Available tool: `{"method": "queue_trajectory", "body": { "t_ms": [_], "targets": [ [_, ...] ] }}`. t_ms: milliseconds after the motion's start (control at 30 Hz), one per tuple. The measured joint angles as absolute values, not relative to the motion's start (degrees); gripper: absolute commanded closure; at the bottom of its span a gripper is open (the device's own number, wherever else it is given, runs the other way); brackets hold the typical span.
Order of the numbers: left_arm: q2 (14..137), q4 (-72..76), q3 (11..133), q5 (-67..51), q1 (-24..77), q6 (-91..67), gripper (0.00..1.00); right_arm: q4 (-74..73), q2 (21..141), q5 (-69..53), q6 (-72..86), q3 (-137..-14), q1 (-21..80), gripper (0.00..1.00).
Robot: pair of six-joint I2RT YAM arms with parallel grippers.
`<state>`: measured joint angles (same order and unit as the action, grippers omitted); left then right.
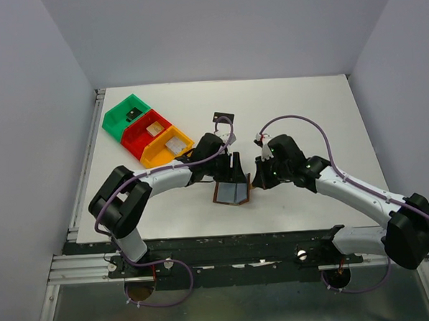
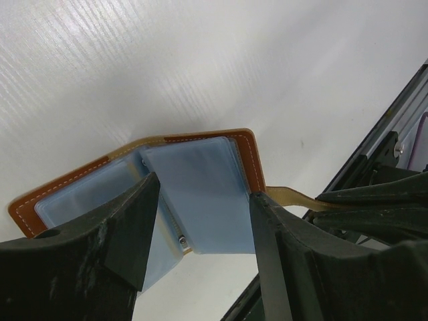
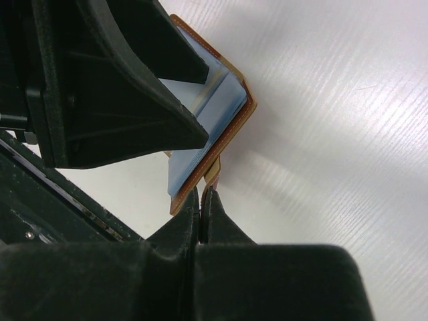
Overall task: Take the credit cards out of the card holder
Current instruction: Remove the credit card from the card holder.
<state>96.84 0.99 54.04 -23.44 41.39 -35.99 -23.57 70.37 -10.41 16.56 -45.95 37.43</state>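
You are looking at a white table with the left arm and the right arm both reaching in toward its middle. Three plastic bins, green, red and yellow, are sitting in a slanted row at the far left, well apart from the work. The wallet is lying open in the near middle of the table, between the two arms. Its grey-blue pockets are facing up and its long axis is running left to right across the table. The fold is pointing roughly away from you, and the two brown halves are meeting there at a shallow angle. The left gripper is hanging over the right half of the wallet with its jaws spread wide, one finger on each side of a pocket leaf, clamping nothing. The right gripper is pinching the wallet with its jaws pressed together on the closing tab, which is pointing out from the wallet's right end toward that arm. What looks like a dark card is lying flat beyond the wallet. You cannot make out any cards inside the pockets.
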Motion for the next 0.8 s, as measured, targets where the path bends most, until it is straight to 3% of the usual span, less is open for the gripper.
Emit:
{"method": "queue_trajectory", "body": {
  "t_ms": [400,800],
  "targets": [
    [98.54,-0.05,55.53,-23.44,42.02,-35.20,0.40,-23.59,70.48,-10.44,16.49,-46.54,37.43,1.00],
    [98.04,-0.34,55.35,-22.48,42.02,-35.16,0.32,-23.59,70.50,-10.41,16.40,-46.54,37.43,1.00]
  ]
}}
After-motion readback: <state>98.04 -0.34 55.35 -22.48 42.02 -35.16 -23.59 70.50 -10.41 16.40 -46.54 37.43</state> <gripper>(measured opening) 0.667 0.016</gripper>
